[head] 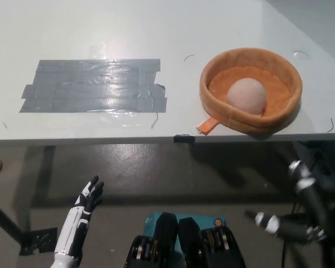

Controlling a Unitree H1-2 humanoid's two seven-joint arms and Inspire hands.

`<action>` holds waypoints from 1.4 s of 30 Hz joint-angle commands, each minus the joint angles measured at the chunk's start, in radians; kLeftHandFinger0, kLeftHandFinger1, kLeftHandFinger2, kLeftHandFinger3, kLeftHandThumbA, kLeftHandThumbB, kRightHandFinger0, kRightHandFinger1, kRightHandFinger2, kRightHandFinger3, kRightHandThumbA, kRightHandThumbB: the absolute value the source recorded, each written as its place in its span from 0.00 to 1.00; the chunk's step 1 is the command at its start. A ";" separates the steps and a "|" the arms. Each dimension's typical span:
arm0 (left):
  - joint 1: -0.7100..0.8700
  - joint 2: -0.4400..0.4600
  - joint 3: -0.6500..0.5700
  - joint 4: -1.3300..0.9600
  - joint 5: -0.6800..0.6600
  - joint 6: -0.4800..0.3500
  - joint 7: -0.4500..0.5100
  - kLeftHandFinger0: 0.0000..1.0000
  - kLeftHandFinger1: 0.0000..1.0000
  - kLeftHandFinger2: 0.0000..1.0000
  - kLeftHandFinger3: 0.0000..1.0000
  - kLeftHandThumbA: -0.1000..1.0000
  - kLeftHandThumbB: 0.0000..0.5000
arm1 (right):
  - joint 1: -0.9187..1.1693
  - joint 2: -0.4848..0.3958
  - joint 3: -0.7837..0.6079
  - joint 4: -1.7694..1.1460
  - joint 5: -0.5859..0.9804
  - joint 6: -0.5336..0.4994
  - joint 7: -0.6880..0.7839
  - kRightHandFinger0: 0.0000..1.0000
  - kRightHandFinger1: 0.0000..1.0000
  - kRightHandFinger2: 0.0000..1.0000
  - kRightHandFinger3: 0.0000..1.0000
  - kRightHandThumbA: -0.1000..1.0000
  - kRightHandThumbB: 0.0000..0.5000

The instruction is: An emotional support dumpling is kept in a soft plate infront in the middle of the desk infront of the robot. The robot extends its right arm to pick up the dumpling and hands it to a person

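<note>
Nothing of the task is done yet: the pick-up and the hand-over both remain, and only a shoe of a person shows in the view.

At lower left the white left hand (88, 198) rests below the bench edge, fingers spread and holding nothing. On the bench (100, 28), a pale white top, a patch of grey tape strips (95, 85) lies left of centre, glossy under the light. A small dark clip (183, 138) sits on the front edge near the middle.

To the right stands the orange soft plate (273, 123) with an orange tag poking out at its near side; the dumpling (246, 95), pale and rounded, sits inside it, slightly toward the near wall, untouched.

At lower right the black right hand (301, 206) is raised, well short of the plate; it looks open and empty, though the dark shapes blur together there.

Under the bench the floor (134, 167) is grey and shadowed.
</note>
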 commanded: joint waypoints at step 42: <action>-0.050 0.041 -0.062 0.013 0.067 -0.056 -0.021 1.00 1.00 1.00 1.00 1.00 0.35 | -1.059 -0.158 0.294 1.031 -0.091 0.519 0.356 1.00 1.00 1.00 1.00 0.91 0.66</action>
